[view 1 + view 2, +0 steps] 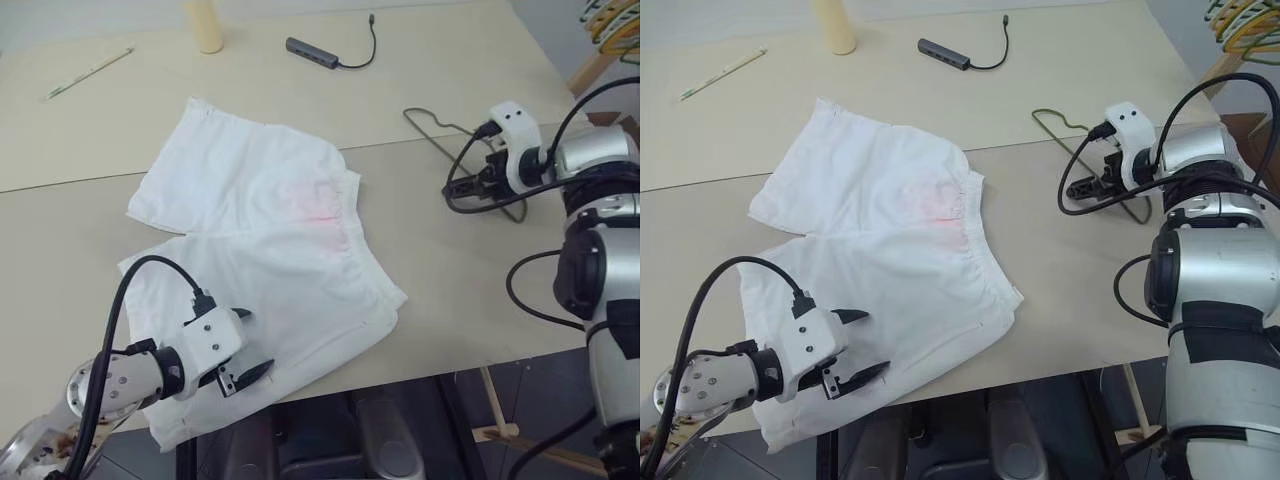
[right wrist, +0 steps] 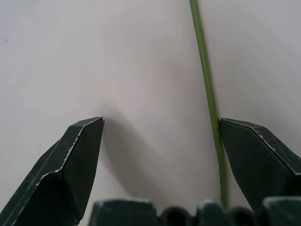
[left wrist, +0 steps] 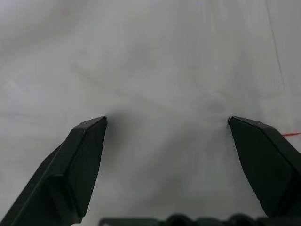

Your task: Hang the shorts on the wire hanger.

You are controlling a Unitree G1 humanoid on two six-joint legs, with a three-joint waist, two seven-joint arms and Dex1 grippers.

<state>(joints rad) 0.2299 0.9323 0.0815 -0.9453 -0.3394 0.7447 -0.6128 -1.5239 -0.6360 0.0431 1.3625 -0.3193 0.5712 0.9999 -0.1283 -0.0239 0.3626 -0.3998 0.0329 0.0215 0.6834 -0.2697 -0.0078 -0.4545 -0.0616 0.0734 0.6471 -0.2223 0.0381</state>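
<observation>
The white shorts point(image 1: 260, 240) lie spread flat on the table, with a faint pink patch near the elastic waistband. My left gripper point(image 1: 253, 344) hovers open over the near leg of the shorts, and the left wrist view has white fabric point(image 3: 164, 70) between its fingers. The thin wire hanger point(image 1: 432, 127) lies flat on the table to the right of the shorts, partly hidden under my right arm. My right gripper point(image 1: 458, 190) stands open just over the hanger. In the right wrist view the wire point(image 2: 207, 84) runs between the jaws, close beside one finger point(image 2: 256, 155).
At the back of the beige table point(image 1: 430, 290) lie a grey USB hub with its cable point(image 1: 312, 52), a pen point(image 1: 88, 73) and a pale yellow cylinder point(image 1: 206, 25). Bunched yellow and dark hangers point(image 1: 612, 25) hang beyond the right edge. The table's front edge is under the near leg of the shorts, which reaches a little over it.
</observation>
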